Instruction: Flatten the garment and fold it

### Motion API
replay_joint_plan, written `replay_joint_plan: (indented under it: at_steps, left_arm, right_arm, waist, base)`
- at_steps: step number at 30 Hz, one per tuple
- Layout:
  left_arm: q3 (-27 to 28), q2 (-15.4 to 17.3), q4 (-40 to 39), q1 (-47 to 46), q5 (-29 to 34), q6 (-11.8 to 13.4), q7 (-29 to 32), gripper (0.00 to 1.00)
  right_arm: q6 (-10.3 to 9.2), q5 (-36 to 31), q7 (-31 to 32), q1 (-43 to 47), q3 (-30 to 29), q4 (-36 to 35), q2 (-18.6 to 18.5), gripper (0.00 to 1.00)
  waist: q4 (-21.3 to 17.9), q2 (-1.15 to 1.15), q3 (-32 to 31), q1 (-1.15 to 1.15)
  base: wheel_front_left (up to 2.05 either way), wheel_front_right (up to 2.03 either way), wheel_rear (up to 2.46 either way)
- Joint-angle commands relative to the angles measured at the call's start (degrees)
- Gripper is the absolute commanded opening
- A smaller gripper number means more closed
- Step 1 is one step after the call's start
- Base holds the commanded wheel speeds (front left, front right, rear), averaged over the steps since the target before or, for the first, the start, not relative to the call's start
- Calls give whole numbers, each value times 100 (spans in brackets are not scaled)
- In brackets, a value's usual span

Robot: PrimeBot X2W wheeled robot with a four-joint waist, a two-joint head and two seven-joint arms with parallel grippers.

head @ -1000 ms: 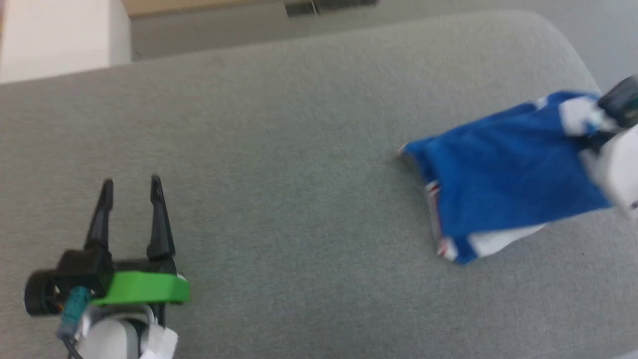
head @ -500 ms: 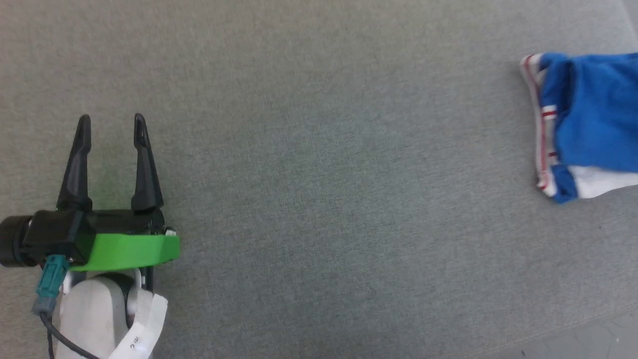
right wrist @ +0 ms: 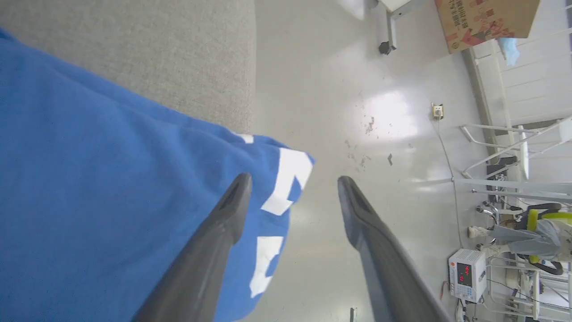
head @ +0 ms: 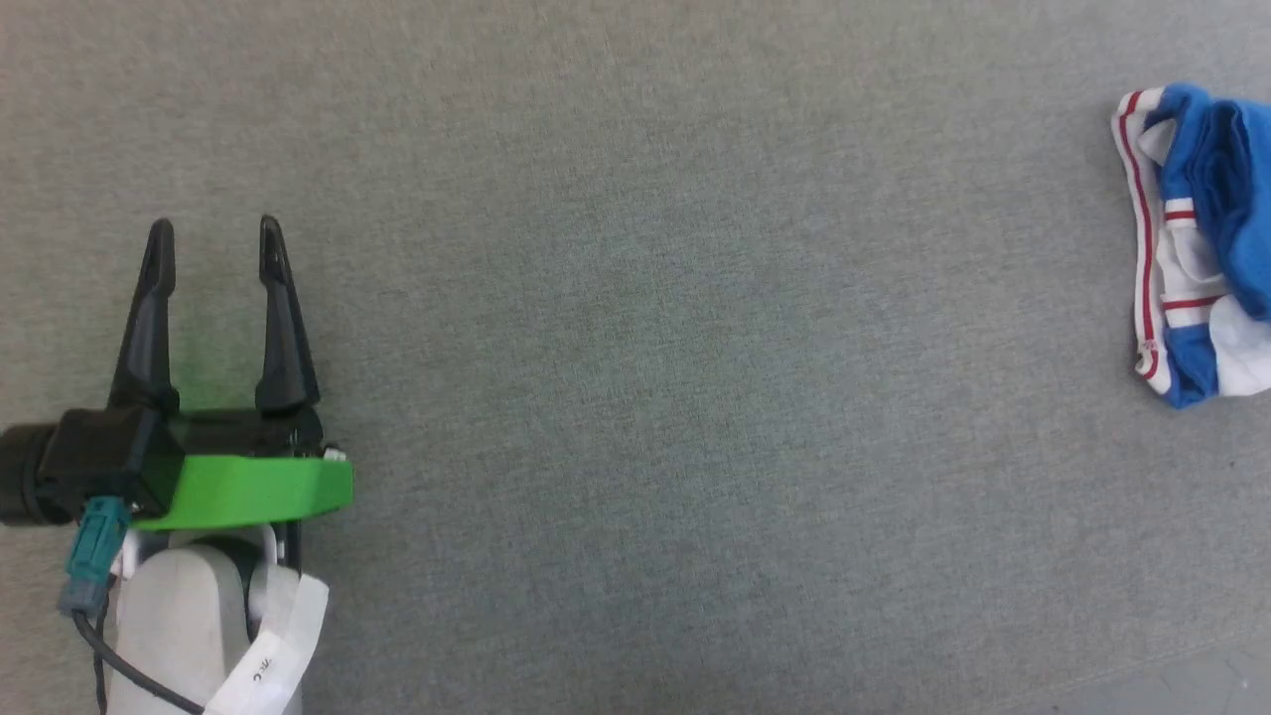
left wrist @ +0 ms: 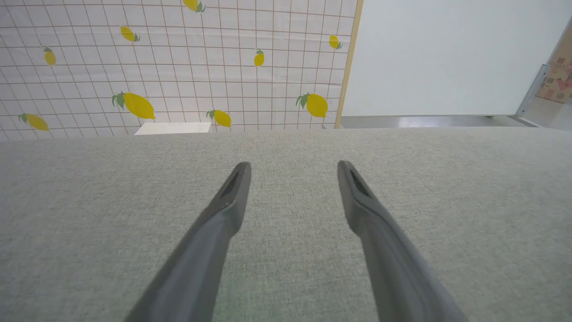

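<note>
Standing wide, with nothing between its two dark fingers, the right gripper (right wrist: 293,179) points out past the edge of the grey padded surface (right wrist: 134,53) toward the pale floor (right wrist: 357,89). In the right wrist view the garment (right wrist: 111,179) lies at 9 o'clock of those fingers. Its blue cloth passes behind the left finger, and a corner with white print reaches beyond the surface's edge; I cannot tell whether that corner hangs free or rests on something. The left gripper (head: 213,228) is just as wide and just as empty. It sits over bare grey fabric at the lower left of the head view, fingers aimed at 12 o'clock, and its own wrist view shows the left gripper (left wrist: 293,165) with plain grey surface under the tips. From there the garment (head: 1192,248) lies at 3 o'clock, well apart, set against the right border of the head view and cut off by it. The bundle's visible part runs long from 12 to 6 o'clock, with its red-striped white trim turned toward 9 o'clock. Judged from this, the folding is done: the shirt is a folded bundle at the surface's far right side. The right arm is plainly the nearer one, so any further grasp likely falls to it, but the cloth is already folded and set aside and needs no spreading.
</note>
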Motion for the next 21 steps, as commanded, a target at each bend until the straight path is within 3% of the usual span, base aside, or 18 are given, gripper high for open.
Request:
replay_joint_plan:
  at_steps: [1,10,14,21]
  left_arm:
    - [55,-4,58,95,-46,-15,-22,100]
    - [201,-99,298,659,-179,49,-22,100]
    - [186,-117,363,841,-235,71,-22,100]
    - [130,-129,455,1095,-300,88,-22,100]
  right_arm:
    - [-11,-255,-231,-133,-154,12,52,100]
    - [-11,-1240,-1810,43,-1306,-706,856,100]
    - [-11,-1194,-2321,327,-1714,-1185,1411,100]
    - [-11,-1026,-2597,964,-2049,-2283,2160,100]
  waist:
    - [48,0,-561,-1]
    - [285,0,-1595,-1]
    - [422,0,-1852,-1]
    - [667,0,-2178,-1]
  base:
    - [0,0,0]
    - [0,0,0]
    - [0,0,0]
    - [0,0,0]
